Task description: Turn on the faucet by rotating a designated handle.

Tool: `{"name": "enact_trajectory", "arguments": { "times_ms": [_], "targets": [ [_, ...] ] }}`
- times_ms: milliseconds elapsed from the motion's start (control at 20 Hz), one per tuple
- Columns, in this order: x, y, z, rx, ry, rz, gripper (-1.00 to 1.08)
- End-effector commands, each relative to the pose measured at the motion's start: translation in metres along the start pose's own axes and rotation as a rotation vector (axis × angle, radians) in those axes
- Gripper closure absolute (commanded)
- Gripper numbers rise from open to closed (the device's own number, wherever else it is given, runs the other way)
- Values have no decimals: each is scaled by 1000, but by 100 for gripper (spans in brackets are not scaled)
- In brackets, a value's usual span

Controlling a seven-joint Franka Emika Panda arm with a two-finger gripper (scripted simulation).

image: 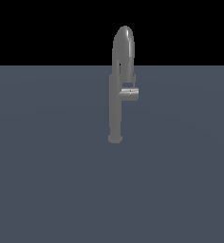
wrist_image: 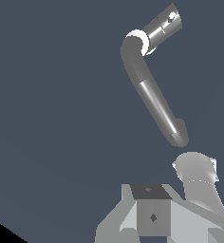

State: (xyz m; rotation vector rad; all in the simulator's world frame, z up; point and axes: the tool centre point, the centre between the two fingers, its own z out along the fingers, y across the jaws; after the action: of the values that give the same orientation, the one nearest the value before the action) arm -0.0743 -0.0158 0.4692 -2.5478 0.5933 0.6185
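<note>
In the exterior view the grey faucet stands upright on a small round base, with its narrow arched spout on top. The handle, a short stubby cylinder, juts from the column toward the exterior view's right, just below the spout's end. No arm or gripper shows in that view. In the wrist view the faucet shows as a long bent grey tube, and the handle is the short cylinder at its far end. Pale grey parts of my gripper fill the frame's edge, apart from the handle. I cannot make out the jaws.
The faucet stands on a flat dark blue-grey floor that runs to a black background. A rounded pale grey piece sits close to the camera beside the gripper body; I cannot tell what it is.
</note>
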Motion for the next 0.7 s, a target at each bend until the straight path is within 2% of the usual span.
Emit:
{"name": "enact_trajectory", "arguments": {
  "times_ms": [0, 650],
  "targets": [
    [15, -1, 0, 37, -43, 40, 108],
    [101, 5, 12, 249, -286, 264, 108]
  ]
}}
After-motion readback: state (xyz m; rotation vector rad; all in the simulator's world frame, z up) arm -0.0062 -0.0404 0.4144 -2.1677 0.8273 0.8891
